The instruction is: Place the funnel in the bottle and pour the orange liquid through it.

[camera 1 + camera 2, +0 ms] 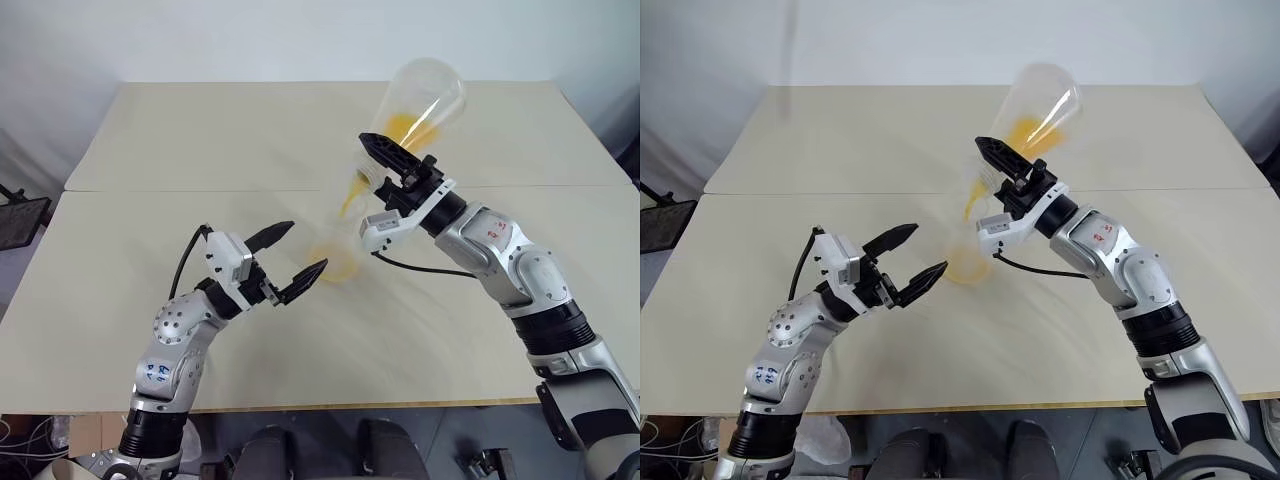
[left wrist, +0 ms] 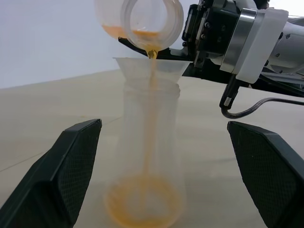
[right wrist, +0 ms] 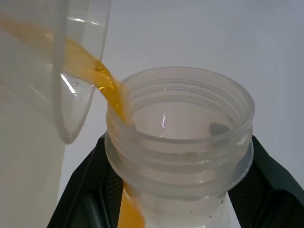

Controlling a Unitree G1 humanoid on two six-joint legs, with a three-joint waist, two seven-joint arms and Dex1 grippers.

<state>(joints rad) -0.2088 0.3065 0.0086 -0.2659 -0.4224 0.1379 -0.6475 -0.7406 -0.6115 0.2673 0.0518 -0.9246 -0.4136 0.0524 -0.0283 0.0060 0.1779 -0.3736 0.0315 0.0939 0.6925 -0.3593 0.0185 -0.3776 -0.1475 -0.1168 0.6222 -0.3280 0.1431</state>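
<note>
Near the middle of the frame in the head views, a clear bottle [image 1: 335, 262] stands upright on the pale tabletop [image 1: 150, 130], a shallow pool of orange liquid [image 2: 145, 202] gathered in its base. A clear funnel [image 2: 151, 71] sits in its mouth; the wide cone rests on the rim, as the left wrist view shows it. Above and to the upper right of the bottle, the right gripper [image 1: 392, 165] has its black fingers closed round the neck of a large clear conical flask [image 1: 420, 100], which is tipped steeply so that its threaded mouth points down toward the funnel and its broad base rises toward the upper right of the frame. Orange liquid lies along the lower side of the tilted flask and runs out over the lip of its mouth as a thin stream, which falls into the funnel cone and on down through the bottle to the pool at the bottom. In the right wrist view the flask's ribbed mouth is seen from close by, with the stream sliding over its left edge. The left gripper [image 1: 290, 256] sits left of the bottle, in the lower left of centre in the head views, its two black fingers [image 2: 66, 166] spread wide to either side of the bottle and not touching it, holding nothing. A seam crosses the tabletop from left to right behind the bottle.
</note>
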